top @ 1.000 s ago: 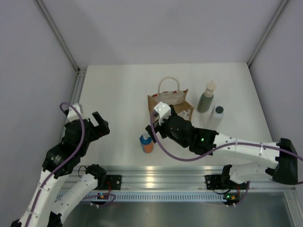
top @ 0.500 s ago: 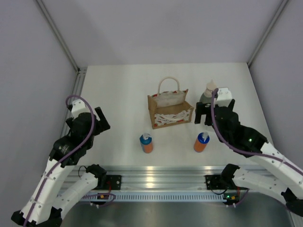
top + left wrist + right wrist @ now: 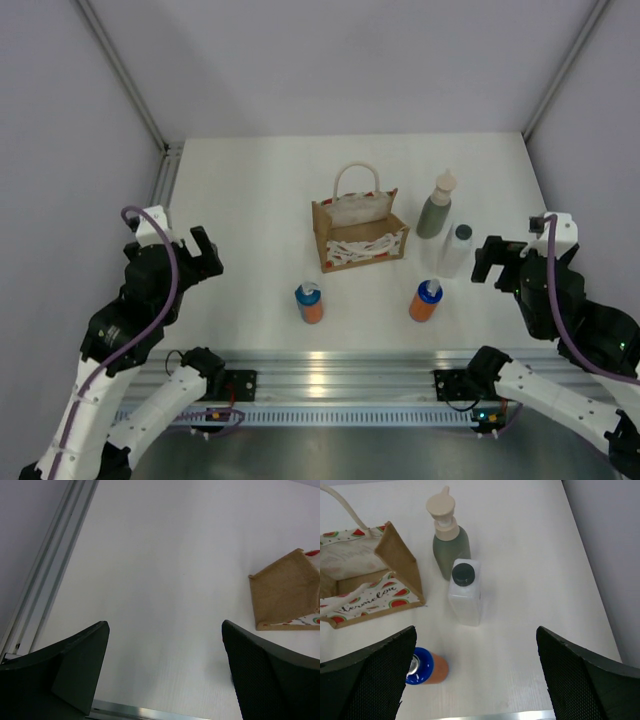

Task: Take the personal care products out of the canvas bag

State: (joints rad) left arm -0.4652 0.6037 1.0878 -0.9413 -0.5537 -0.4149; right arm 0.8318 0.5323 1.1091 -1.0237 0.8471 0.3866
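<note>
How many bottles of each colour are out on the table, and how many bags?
Orange bottles: 2
Grey-green bottle: 1
Whitish bottle: 1
Canvas bag: 1
Total: 5

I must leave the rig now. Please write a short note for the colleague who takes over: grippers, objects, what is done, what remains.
Left gripper: open, empty, left of the canvas bag.
Right gripper: open, empty, right of the translucent bottle.
Upright on the table: grey-green bottle and translucent bottle right of the bag; left orange bottle and right orange bottle in front of it.
Done: all four are out; bag looks empty.
Left: likely nothing.
</note>
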